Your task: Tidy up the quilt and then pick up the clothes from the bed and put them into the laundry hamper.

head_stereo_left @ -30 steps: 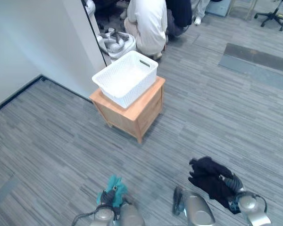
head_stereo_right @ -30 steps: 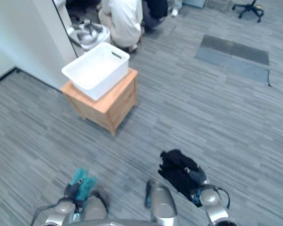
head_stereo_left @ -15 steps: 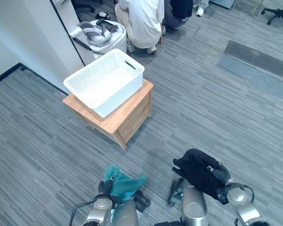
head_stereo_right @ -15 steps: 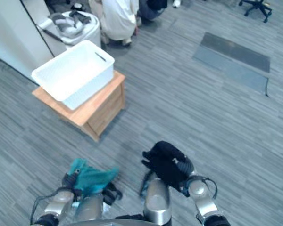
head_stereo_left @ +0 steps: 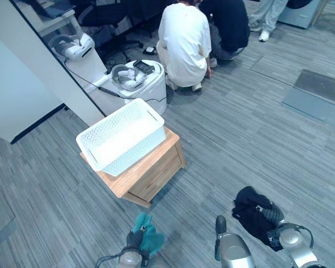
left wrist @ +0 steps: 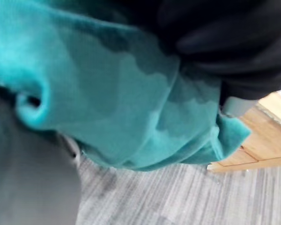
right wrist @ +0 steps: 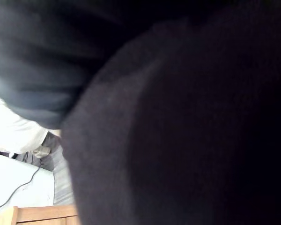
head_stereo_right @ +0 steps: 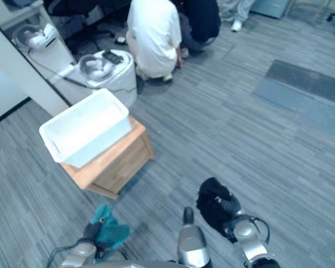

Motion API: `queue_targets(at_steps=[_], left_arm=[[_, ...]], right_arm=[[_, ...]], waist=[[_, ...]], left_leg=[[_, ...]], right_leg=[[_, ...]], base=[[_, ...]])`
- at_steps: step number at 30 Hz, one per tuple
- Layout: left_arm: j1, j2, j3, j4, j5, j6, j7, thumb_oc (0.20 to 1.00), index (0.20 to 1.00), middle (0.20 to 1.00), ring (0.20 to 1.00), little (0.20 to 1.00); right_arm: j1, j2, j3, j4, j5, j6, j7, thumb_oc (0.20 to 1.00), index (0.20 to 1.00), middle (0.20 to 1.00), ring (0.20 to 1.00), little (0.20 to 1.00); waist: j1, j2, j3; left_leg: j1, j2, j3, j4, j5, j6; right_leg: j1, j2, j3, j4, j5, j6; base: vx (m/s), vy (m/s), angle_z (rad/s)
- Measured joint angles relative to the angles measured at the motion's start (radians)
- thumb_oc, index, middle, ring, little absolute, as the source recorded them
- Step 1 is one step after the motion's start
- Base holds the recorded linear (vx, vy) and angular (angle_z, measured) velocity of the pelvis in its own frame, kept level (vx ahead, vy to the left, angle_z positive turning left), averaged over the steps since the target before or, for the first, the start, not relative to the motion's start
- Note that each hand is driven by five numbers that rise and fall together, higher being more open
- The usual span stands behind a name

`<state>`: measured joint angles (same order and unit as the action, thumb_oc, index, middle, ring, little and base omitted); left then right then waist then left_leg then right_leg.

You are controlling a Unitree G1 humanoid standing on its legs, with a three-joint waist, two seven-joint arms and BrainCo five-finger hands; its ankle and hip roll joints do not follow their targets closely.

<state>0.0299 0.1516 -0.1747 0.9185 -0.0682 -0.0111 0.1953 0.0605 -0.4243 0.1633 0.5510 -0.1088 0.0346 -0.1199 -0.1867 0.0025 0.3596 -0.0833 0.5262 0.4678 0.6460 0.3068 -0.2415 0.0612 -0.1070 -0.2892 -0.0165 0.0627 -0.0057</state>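
Already loaded, the left robot hand (head_stereo_left: 135, 241) clutched teal clothes (head_stereo_left: 148, 234) and the right robot hand (head_stereo_left: 272, 215) gripped black clothes (head_stereo_left: 252, 215) at lower frame; the white hamper (head_stereo_left: 120, 135) at centre left waited empty.

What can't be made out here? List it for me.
- Left hand: fingers buried in the teal garment, both eye views and left wrist view.
- Right hand: wrapped in the black garment, which covers the right wrist view.
- White hamper interior: near wall hides part of its floor.
- Crouching person: back turned.
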Motion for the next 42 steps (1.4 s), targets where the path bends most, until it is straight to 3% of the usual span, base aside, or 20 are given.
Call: queue_targets(at_steps=[2,3,5,7,9,13,14,15,18,20,21,22,23,27,28,30,34,37,39,42], left_arm=[[0.004,0.003,0.015,-0.038,-0.001,-0.018,0.000,0.200,0.200,0.200,0.200,0.200],[0.000,0.003,0.011,-0.043,-0.004,-0.025,-0.001,0.200,0.200,0.200,0.200,0.200],[0.007,0.007,0.023,-0.054,-0.006,-0.023,-0.003,0.200,0.200,0.200,0.200,0.200],[0.009,0.007,0.025,-0.046,-0.011,-0.014,-0.008,0.200,0.200,0.200,0.200,0.200],[0.011,0.004,0.021,-0.034,-0.009,-0.001,-0.017,0.200,0.200,0.200,0.200,0.200],[0.015,0.030,0.018,-0.029,-0.008,0.018,-0.034,0.200,0.200,0.200,0.200,0.200],[-0.011,0.027,-0.037,-0.024,-0.014,0.024,-0.027,0.200,0.200,0.200,0.200,0.200],[-0.019,0.045,-0.061,-0.025,-0.016,0.022,-0.027,0.200,0.200,0.200,0.200,0.200],[-0.085,0.076,-0.064,-0.037,-0.018,0.011,-0.024,0.200,0.200,0.200,0.200,0.200],[-0.124,0.088,-0.075,-0.043,-0.016,0.013,-0.024,0.200,0.200,0.200,0.200,0.200],[-0.143,0.093,-0.081,-0.030,-0.002,0.013,-0.022,0.200,0.200,0.200,0.200,0.200],[-0.143,0.108,-0.083,-0.033,0.005,0.009,-0.024,0.200,0.200,0.200,0.200,0.200],[-0.125,0.093,-0.079,-0.030,0.005,0.010,-0.023,0.200,0.200,0.200,0.200,0.200],[0.005,0.051,-0.055,-0.027,0.006,0.012,-0.026,0.200,0.200,0.200,0.200,0.200],[0.026,0.050,-0.053,-0.013,0.006,0.014,-0.024,0.200,0.200,0.200,0.200,0.200],[0.042,0.040,-0.057,-0.015,0.010,0.012,-0.036,0.200,0.200,0.200,0.200,0.200],[0.034,0.032,-0.059,-0.020,0.012,0.012,-0.041,0.200,0.200,0.200,0.200,0.200],[0.016,0.026,-0.065,-0.038,0.011,0.007,-0.043,0.200,0.200,0.200,0.200,0.200],[-0.020,0.021,-0.065,-0.035,0.010,0.003,-0.041,0.200,0.200,0.200,0.200,0.200],[-0.061,0.002,-0.095,-0.036,0.002,-0.001,-0.039,0.200,0.200,0.200,0.200,0.200]], right_arm=[[-0.014,-0.005,0.010,-0.006,-0.001,0.009,0.000,0.200,0.200,0.200,0.200,0.200],[-0.023,-0.008,0.019,0.005,-0.005,0.010,0.005,0.200,0.200,0.200,0.200,0.200],[-0.054,-0.002,0.037,0.018,-0.011,0.009,0.012,0.200,0.200,0.200,0.200,0.200],[-0.050,0.007,0.053,0.019,-0.011,0.004,0.015,0.200,0.200,0.200,0.200,0.200],[0.006,0.009,0.047,0.040,-0.011,0.002,0.014,0.200,0.200,0.200,0.200,0.200],[0.042,0.033,0.043,0.044,-0.016,0.005,0.016,0.200,0.200,0.200,0.200,0.200],[0.026,-0.005,0.091,-0.006,-0.042,0.004,0.015,0.200,0.200,0.200,0.200,0.200],[0.033,0.003,0.104,-0.042,-0.047,0.005,0.015,0.200,0.200,0.200,0.200,0.200],[0.047,0.008,0.120,-0.154,-0.048,-0.005,0.013,0.200,0.200,0.200,0.200,0.200],[0.044,-0.005,0.117,-0.219,-0.051,-0.007,0.010,0.200,0.200,0.200,0.200,0.200],[0.042,-0.027,0.113,-0.246,-0.061,-0.015,0.008,0.200,0.200,0.200,0.200,0.200],[0.061,-0.027,0.076,-0.292,-0.071,-0.018,0.006,0.200,0.200,0.200,0.200,0.200],[0.057,-0.058,0.045,-0.326,-0.079,-0.027,-0.003,0.200,0.200,0.200,0.200,0.200],[0.005,-0.110,-0.051,-0.449,-0.092,-0.048,-0.013,0.200,0.200,0.200,0.200,0.200],[0.013,-0.132,-0.092,-0.505,-0.110,-0.072,-0.028,0.200,0.200,0.200,0.200,0.200],[0.008,-0.189,-0.124,-0.518,-0.128,-0.079,-0.050,0.200,0.200,0.200,0.200,0.200],[-0.004,-0.260,-0.149,-0.587,-0.130,-0.077,-0.052,0.200,0.200,0.200,0.200,0.200],[-0.051,-0.335,-0.157,-0.640,-0.129,-0.079,-0.053,0.200,0.200,0.200,0.200,0.200],[-0.129,-0.381,-0.145,-0.653,-0.129,-0.083,-0.053,0.200,0.200,0.200,0.200,0.200],[-0.200,-0.389,-0.128,-0.653,-0.129,-0.084,-0.053,0.200,0.200,0.200,0.200,0.200]], waist=[[0.008,-0.017,0.002],[0.036,-0.024,0.004],[0.059,0.005,0.001],[0.056,0.016,0.005],[-0.018,0.017,-0.004],[-0.017,-0.041,-0.036],[-0.030,-0.012,-0.002],[-0.044,-0.024,-0.007],[-0.092,-0.038,-0.012],[-0.112,-0.025,-0.013],[-0.123,-0.027,-0.013],[-0.137,-0.067,-0.018],[-0.157,-0.065,-0.013],[-0.140,-0.012,-0.031],[-0.141,-0.007,-0.036],[-0.158,-0.003,-0.045],[-0.161,0.003,-0.044],[-0.157,-0.002,-0.039],[-0.158,0.010,-0.018],[-0.173,0.016,-0.010]], left_leg=[[-0.095,-0.061,0.000,0.003,-0.167,-0.007],[-0.093,-0.110,0.063,-0.131,-0.208,0.010],[-0.071,-0.145,0.178,-0.431,-0.199,0.032],[-0.049,-0.176,0.247,-0.574,-0.155,0.064],[-0.032,-0.161,0.438,-0.737,-0.163,0.057],[0.038,-0.212,0.354,-0.588,-0.170,0.131],[0.041,-0.201,0.344,-0.478,-0.219,0.259],[0.054,-0.236,0.334,-0.502,-0.227,0.269],[0.071,-0.360,0.302,-0.630,-0.222,0.287],[0.063,-0.414,0.209,-0.681,-0.233,0.277],[0.068,-0.421,0.200,-0.663,-0.294,0.218],[0.076,-0.430,0.205,-0.592,-0.281,0.276],[0.123,-0.444,0.188,-0.599,-0.292,0.290],[0.233,-0.446,0.260,-0.677,-0.307,0.250],[0.250,-0.444,0.263,-0.681,-0.303,0.242],[0.286,-0.424,0.259,-0.687,-0.293,0.215],[0.295,-0.379,0.246,-0.641,-0.280,0.168],[0.259,-0.343,0.152,-0.561,-0.327,0.091],[0.240,-0.317,0.087,-0.604,-0.292,0.084],[0.275,-0.273,0.181,-0.674,-0.283,0.084]], right_leg=[[0.032,-0.004,0.004,-0.031,0.002,-0.009],[0.032,-0.004,0.021,-0.037,0.002,-0.008],[0.063,0.049,0.009,-0.072,0.000,-0.021],[0.104,0.065,-0.022,-0.072,-0.011,-0.032],[0.190,0.097,-0.119,-0.073,-0.080,0.011],[0.211,-0.010,-0.083,0.035,-0.140,0.105],[-0.005,-0.119,-0.018,0.580,-0.157,0.133],[-0.140,-0.165,0.058,0.785,-0.158,0.136],[-0.300,-0.166,0.108,0.680,-0.209,0.131],[-0.296,-0.022,0.174,0.413,-0.232,0.107],[-0.267,0.077,0.257,0.232,-0.228,0.091],[-0.234,0.066,0.255,0.164,-0.221,0.098],[-0.207,0.047,0.229,0.184,-0.149,0.066],[-0.123,0.030,0.178,0.107,-0.064,0.072],[-0.082,0.036,0.169,0.041,0.003,0.068],[0.002,0.070,0.164,-0.066,0.079,0.020],[0.014,0.101,0.186,-0.065,0.089,0.005],[0.031,0.090,0.212,-0.065,0.075,-0.015],[0.024,0.090,0.212,-0.066,0.067,-0.022],[0.027,0.071,0.175,-0.071,0.047,-0.005]], base=[[0.30,-0.035,0.34],[0.25,0.029,0.03],[0.26,0.058,-0.24],[0.57,0.109,0.18],[0.72,0.155,0.71],[0.58,0.236,-0.11],[0.23,0.085,-0.37],[0.15,0.036,0.22],[0.32,-0.109,0.92],[0.37,-0.147,1.40],[0.22,-0.039,1.79],[0.19,-0.072,1.75],[0.06,-0.044,1.13],[0.13,-0.134,-0.37],[0.11,-0.161,-0.35],[0.08,-0.212,-0.15],[0.00,-0.154,-0.26],[-0.09,-0.095,-0.20],[-0.04,0.014,-0.05],[0.04,0.099,0.26]])
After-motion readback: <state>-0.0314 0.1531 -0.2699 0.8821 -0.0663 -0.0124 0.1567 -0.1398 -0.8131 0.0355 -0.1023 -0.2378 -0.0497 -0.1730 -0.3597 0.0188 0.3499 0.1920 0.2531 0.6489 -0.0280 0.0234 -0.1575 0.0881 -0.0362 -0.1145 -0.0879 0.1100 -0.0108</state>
